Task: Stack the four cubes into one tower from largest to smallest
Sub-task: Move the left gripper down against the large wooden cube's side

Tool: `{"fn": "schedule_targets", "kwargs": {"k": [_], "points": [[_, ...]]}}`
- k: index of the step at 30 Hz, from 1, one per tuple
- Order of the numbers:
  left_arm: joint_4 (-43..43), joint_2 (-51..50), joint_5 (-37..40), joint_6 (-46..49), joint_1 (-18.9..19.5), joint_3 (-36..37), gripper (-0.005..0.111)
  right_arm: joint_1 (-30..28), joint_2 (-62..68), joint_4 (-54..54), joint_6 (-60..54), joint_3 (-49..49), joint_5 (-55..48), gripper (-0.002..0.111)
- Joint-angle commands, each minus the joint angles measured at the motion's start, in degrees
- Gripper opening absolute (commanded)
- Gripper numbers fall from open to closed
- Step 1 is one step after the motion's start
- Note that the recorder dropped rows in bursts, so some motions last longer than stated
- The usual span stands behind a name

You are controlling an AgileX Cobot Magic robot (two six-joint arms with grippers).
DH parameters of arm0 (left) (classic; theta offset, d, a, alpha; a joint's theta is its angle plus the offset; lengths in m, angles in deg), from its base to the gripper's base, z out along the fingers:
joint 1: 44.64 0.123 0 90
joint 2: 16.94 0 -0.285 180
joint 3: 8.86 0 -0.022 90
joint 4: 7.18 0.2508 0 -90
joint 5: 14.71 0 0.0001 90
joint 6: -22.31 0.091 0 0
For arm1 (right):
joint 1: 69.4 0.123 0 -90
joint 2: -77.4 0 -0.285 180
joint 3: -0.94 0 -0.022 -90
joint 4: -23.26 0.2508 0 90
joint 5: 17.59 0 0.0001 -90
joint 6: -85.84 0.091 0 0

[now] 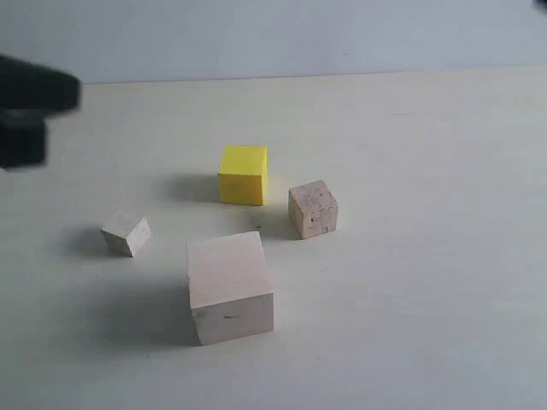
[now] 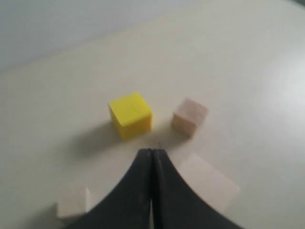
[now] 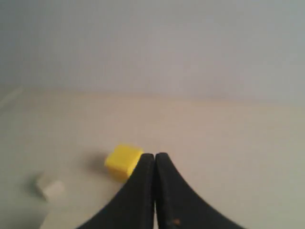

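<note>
My L pincer (image 2: 151, 151), R pincer (image 3: 155, 155) both closed, empty. Yellow cube (image 2: 130, 114) ahead of L tips; L prob nearer.

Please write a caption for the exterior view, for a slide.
Four unstacked cubes: pale wood cube, yellow cube, speckled tan cube, greyish-white cube.

Four cubes on one table (image 1: 427, 256). One big pale wood cube (image 1: 229, 290); one yellow cube (image 1: 243, 174), beyond the pale cube; one speckled tan cube (image 1: 313, 208), beyond the pale cube and to its right; one small greyish-white cube (image 1: 126, 233), left of the pale cube. Two black grippers: one left gripper (image 2: 151, 152), one right gripper (image 3: 155, 156).
</note>
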Motion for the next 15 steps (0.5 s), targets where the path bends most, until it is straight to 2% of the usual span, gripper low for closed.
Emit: {"fn": "schedule_targets", "kwargs": {"k": [1, 4, 9, 15], "points": [[-3.3, -6.9, 6.4, 1.2, -5.0, -0.6, 0.000, 2.5, 7.9, 11.0, -0.6, 0.4, -14.4, 0.000], [-5.8, -9.3, 5.9, 1.2, -5.3, -0.6, 0.000, 2.5, 11.5, 14.5, -0.6, 0.4, -16.6, 0.000], [-10.4, -11.3, 3.3, 1.2, -5.3, -0.6, 0.000, 2.5, 13.5, 14.4, -0.6, 0.4, -15.8, 0.000], [-12.3, -13.3, 1.3, 1.2, -5.3, -0.6, 0.000, 2.5, 13.5, 14.6, -0.6, 0.4, -9.9, 0.000]]}}
